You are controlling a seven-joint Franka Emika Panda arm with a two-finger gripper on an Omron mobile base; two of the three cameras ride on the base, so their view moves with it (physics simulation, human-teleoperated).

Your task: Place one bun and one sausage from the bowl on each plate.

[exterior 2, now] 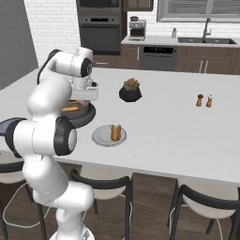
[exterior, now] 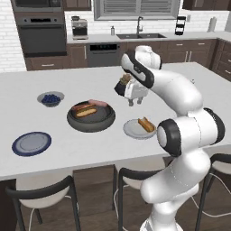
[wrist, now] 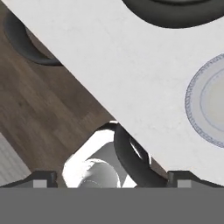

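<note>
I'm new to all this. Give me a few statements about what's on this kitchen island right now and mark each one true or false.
1. The plain light-grey round plate carries food. True.
2. The dark-blue-rimmed round plate already holds a bun. False: it is bare.
3. The wide dark-grey round bowl is empty. False: a bun and a sausage lie in it.
4. The small grey bowl of blue berries sits beyond the blue-rimmed plate. True.
5. The robot's gripper has its jaws clamped on a sausage. False: the jaws stand open, holding nothing.
</note>
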